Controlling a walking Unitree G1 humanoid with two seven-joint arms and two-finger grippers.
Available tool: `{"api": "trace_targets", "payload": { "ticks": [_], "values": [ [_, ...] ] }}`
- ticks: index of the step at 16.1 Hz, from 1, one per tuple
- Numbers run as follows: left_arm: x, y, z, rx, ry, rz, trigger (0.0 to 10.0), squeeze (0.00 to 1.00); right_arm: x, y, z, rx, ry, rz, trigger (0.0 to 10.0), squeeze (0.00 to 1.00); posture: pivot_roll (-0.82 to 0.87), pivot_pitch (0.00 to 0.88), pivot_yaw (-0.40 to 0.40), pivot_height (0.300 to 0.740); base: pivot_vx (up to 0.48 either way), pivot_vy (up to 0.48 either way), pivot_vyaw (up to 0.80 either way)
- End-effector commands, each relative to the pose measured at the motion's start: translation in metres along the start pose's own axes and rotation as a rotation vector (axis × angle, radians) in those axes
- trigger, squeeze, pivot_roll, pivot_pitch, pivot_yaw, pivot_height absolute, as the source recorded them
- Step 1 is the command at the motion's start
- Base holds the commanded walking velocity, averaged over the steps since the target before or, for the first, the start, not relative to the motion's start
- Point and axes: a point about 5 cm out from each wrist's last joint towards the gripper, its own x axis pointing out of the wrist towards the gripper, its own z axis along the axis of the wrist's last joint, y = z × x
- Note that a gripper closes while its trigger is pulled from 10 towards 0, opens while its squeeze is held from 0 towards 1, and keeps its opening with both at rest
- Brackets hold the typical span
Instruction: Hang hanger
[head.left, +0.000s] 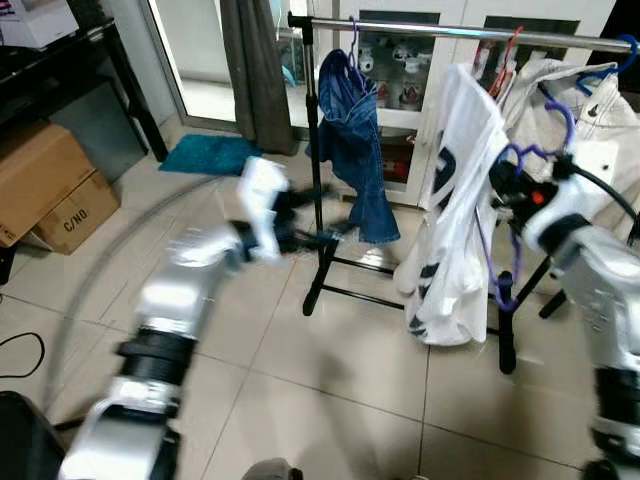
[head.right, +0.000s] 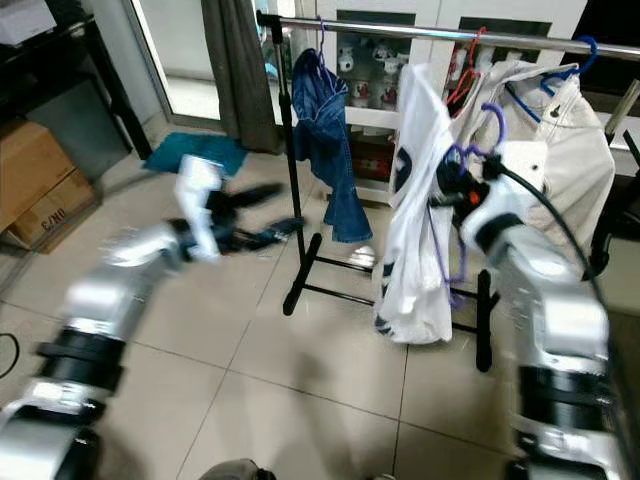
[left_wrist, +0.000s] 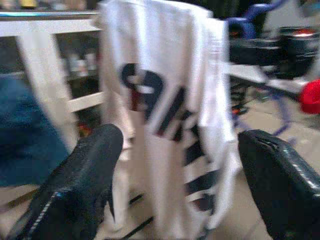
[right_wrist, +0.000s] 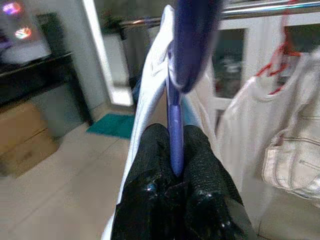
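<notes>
One purple hanger (right_wrist: 175, 125) in right hand (right_wrist: 172, 172)

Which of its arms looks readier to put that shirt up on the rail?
The right gripper: it already clamps the purple hanger carrying the white shirt beneath the rail. The left gripper is open, holding nothing.

The right gripper (head.right: 447, 188) holds a purple hanger (head.right: 447, 225) carrying a white shirt (head.right: 412, 215) just below the metal rail (head.right: 420, 34). The blurred left gripper (head.right: 272, 212) points toward the white shirt.
</notes>
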Motion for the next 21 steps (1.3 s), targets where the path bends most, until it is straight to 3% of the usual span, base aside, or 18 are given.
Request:
{"api": "trace_targets", "payload": {
  "ticks": [1,3,5,6,7,8,11,13,15,18,21],
  "values": [
    [-0.011,0.013,0.014,0.054,-0.011,0.053,10.0,1.0,-0.006,-0.002,0.015,-0.023,-0.065,0.071,10.0,0.0,0.08,0.0,0.04,0.74,0.0,0.0,0.0],
    [-0.033,0.027,0.02,0.093,0.016,0.103,10.0,1.0,-0.016,-0.009,0.021,-0.045,-0.08,0.164,10.0,0.0,0.09,0.0,0.037,0.74,0.0,0.0,0.0],
    [-0.063,0.044,0.028,0.135,0.042,0.178,10.0,1.0,-0.032,-0.014,0.03,-0.049,-0.099,0.323,10.0,0.0,0.1,0.0,0.036,0.74,0.0,0.0,0.0],
    [-0.072,0.048,0.033,0.127,0.03,0.173,10.0,0.41,-0.04,-0.013,0.031,-0.069,-0.076,0.415,10.0,0.0,0.1,0.0,0.035,0.74,0.0,0.0,0.0],
    [-0.074,0.048,0.035,0.122,0.023,0.165,10.0,0.41,-0.042,-0.012,0.031,-0.077,-0.063,0.449,10.0,0.0,0.11,0.0,0.035,0.74,0.0,0.0,0.0],
    [-0.075,0.044,0.036,0.089,0.016,0.1,10.0,0.0,-0.048,-0.009,0.029,-0.111,-0.025,0.531,10.0,0.0,0.11,0.0,0.033,0.74,0.0,0.0,0.0],
    [-0.072,0.038,0.032,0.086,0.04,0.003,10.0,0.0,-0.053,-0.003,0.027,-0.155,0.03,0.647,10.0,0.0,0.11,0.0,0.039,0.74,0.0,0.0,0.0],
    [-0.07,0.039,0.032,0.074,0.026,-0.016,10.0,0.0,-0.056,0.002,0.027,-0.175,0.054,0.706,10.0,0.0,0.11,0.0,0.041,0.74,0.0,0.0,0.0],
    [-0.07,0.043,0.032,0.115,0.04,-0.006,10.0,0.0,-0.063,0.008,0.028,-0.195,0.074,0.791,10.0,0.0,0.11,0.0,0.041,0.74,0.0,0.0,0.0],
    [-0.075,0.043,0.03,0.063,0.049,-0.048,10.0,0.0,-0.072,0.014,0.03,-0.204,0.074,0.863,10.0,0.0,0.11,0.0,0.043,0.74,0.0,0.0,0.0],
    [-0.066,0.025,0.024,-0.016,0.068,-0.216,10.0,0.0,-0.074,0.024,0.03,-0.205,0.069,0.92,10.0,0.0,0.11,0.0,0.043,0.74,0.0,0.0,0.0]
  ]
}}
